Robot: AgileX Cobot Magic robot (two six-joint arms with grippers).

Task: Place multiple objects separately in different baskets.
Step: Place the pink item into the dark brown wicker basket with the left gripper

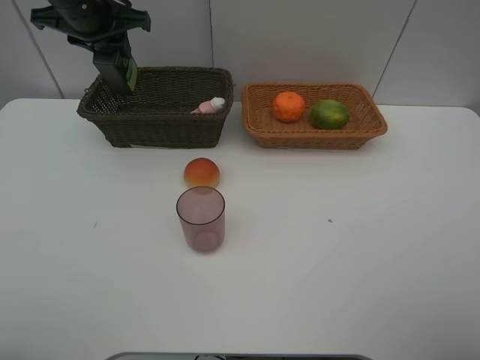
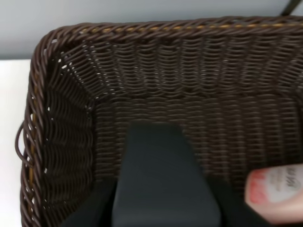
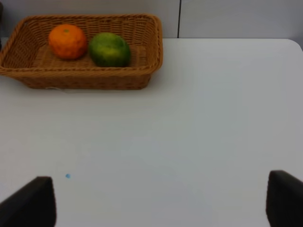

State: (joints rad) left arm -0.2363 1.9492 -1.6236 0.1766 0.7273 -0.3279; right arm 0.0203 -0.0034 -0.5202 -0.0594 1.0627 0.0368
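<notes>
The left gripper [image 1: 105, 43] is closed on the dark green pump bottle [image 1: 118, 71] and holds it by the upper part, so the bottle hangs over the left end of the dark brown basket [image 1: 161, 124]; whether its base is below the rim I cannot tell. I think this end is chosen because the pink bottle [image 1: 208, 106] lies at the other end, near the right wall, so the 2 bottles will not knock each other; in the left wrist view the pump bottle is over bare weave and the pink one is aside from it. The light tan basket [image 1: 315, 135] holds the orange [image 1: 289, 106] and the green fruit [image 1: 330, 114] side by side, so it seems that fruits go there and containers go in the dark one. The right gripper [image 3: 158, 203] has its 2 fingers far apart with nothing between them and faces over the bare table [image 1: 360, 247] toward the tan basket; I judge that it waits for its turn. In front of the dark basket stand the peach-like fruit [image 1: 201, 172] and, just before it, the upright mauve cup [image 1: 201, 219], very close, but if they touch I cannot say. By my judgement 3 of 6 objects are placed, the 4th is ready for release, and 2 are left
</notes>
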